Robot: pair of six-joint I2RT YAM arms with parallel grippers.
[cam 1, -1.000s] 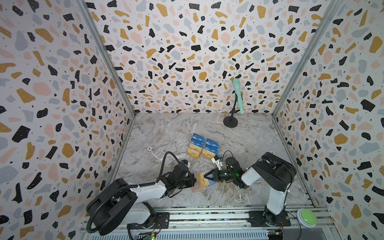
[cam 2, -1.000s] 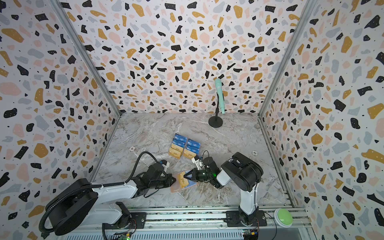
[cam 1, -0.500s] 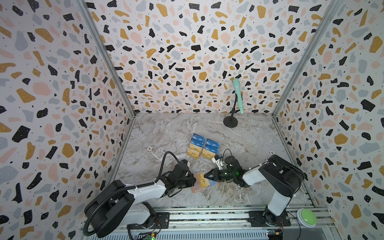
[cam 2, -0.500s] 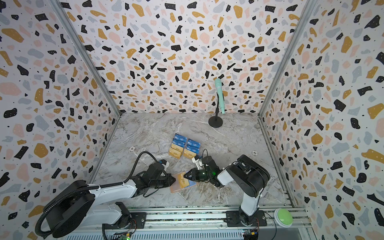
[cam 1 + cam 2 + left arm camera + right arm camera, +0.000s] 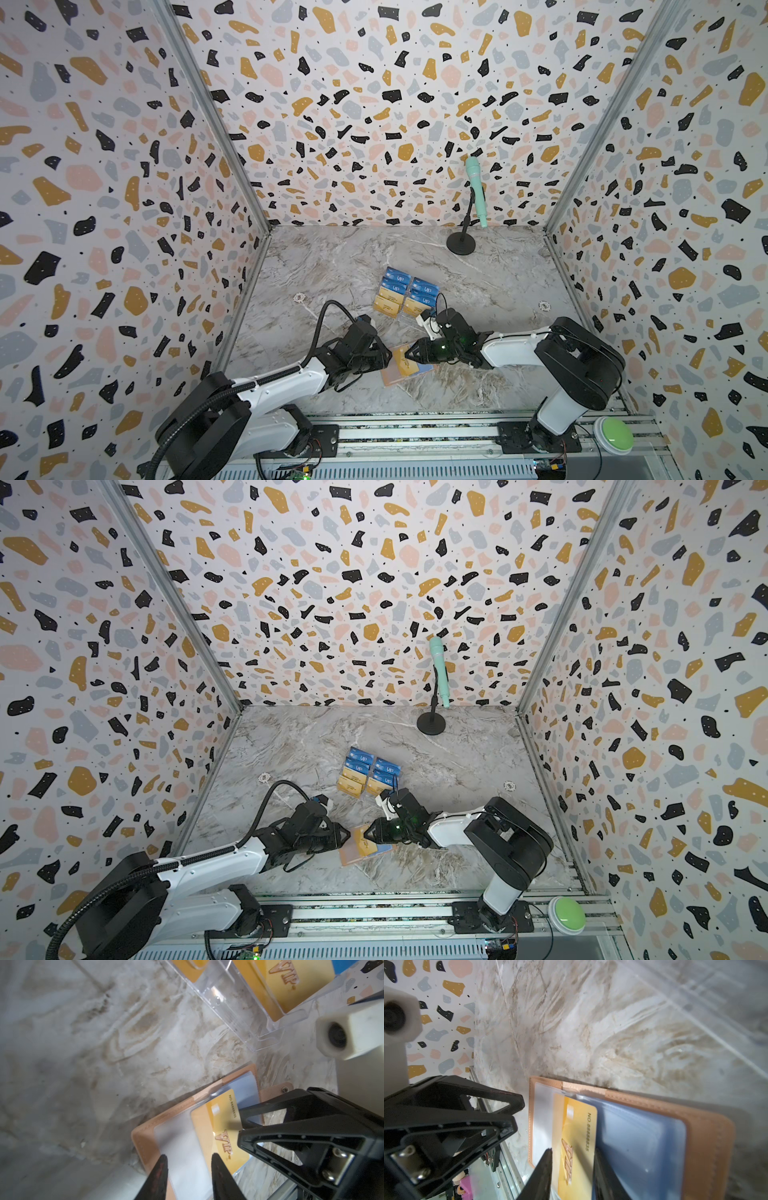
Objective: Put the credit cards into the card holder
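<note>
The grey marble-patterned tabletop [image 5: 353, 257] is carrying it all: a salmon-pink leather-like card holder [image 5: 388, 376] is lying open near the front edge, a clear acrylic tiered stand [image 5: 409, 320] is sitting mid-table, a round black microphone-stand base [image 5: 461, 244] is standing at the back, and two small white rings [image 5: 299, 297] are lying well apart, one towards each side

card holder [image 5: 708, 1132] showing salmon pink, gold card [image 5: 577, 1126] bearing darker gold "vip" lettering, blue cards [image 5: 398, 277] carrying white "vip" lettering, tabletop [image 5: 353, 257] showing grey-beige marble veining, walls [image 5: 374, 104] showing black, ochre, pink and grey terrazzo flecks, microphone [image 5: 475, 187] showing mint green
</note>
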